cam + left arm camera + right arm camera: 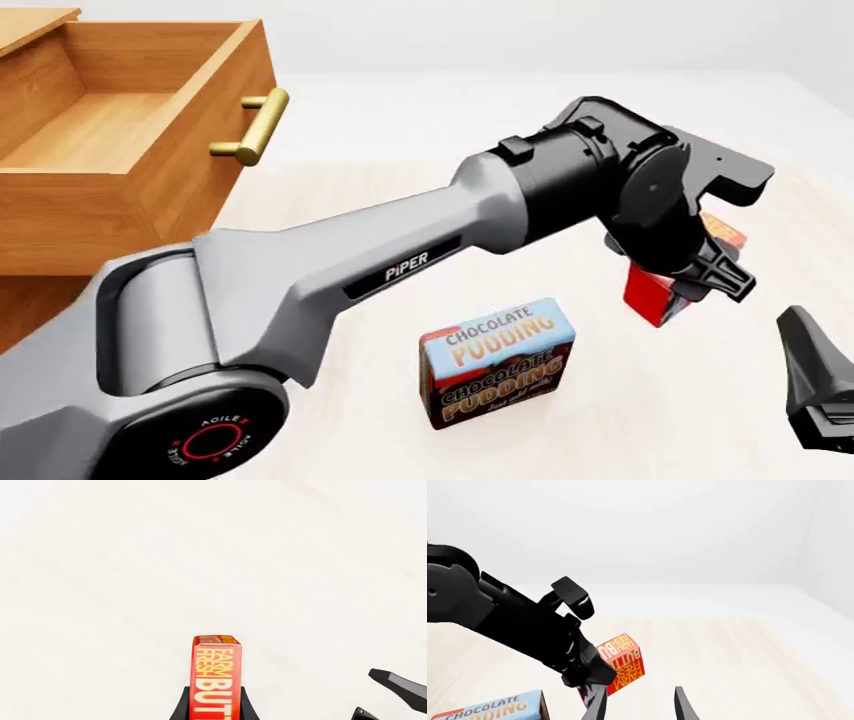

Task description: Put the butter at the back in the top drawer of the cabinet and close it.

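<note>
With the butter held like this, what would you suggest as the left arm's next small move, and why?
Probably carry it left and back toward the top drawer. The left end effector is shut on the butter, which appears lifted off the table, and the drawer stands open on the far left, with nothing visible inside.

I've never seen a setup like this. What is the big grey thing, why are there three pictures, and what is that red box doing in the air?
These are simulator renders of two robot arms at a table. The front view looks down from a fixed camera behind them; the grey machine crossing it is the left arm. The other two pictures come from small cameras just behind each gripper. The left gripper is shut on the butter, a small red box, which seems to be held above the table. The right gripper is open and holds nothing; it shows as dark fingers at the front view's right edge. A Chocolate Pudding box stands on the table. At the left is a wooden cabinet with its top drawer pulled open.
</note>
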Motion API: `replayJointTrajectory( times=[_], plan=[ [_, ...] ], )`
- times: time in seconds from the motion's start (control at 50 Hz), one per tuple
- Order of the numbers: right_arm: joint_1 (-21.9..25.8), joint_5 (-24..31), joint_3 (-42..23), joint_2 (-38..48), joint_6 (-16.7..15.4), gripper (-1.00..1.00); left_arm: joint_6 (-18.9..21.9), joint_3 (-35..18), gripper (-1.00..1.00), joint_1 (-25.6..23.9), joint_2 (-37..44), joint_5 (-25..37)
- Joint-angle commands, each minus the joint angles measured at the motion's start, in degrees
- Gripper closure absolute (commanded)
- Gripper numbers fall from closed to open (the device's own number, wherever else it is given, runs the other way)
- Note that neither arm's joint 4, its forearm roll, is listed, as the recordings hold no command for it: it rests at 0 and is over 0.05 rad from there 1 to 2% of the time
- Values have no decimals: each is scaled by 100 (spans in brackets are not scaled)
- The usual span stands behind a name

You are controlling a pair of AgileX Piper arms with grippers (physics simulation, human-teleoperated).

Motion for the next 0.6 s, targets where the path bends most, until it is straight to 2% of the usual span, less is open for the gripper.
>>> replayJointTrajectory(
  times=[0.02, 0.6],
  plan=[
    [0, 0, 0, 0, 0, -100, 216, 116, 100, 83, -536, 48],
    [0, 0, 0, 0, 0, -100, 512, 741, 100, 354, -1517, 98]
  ],
)
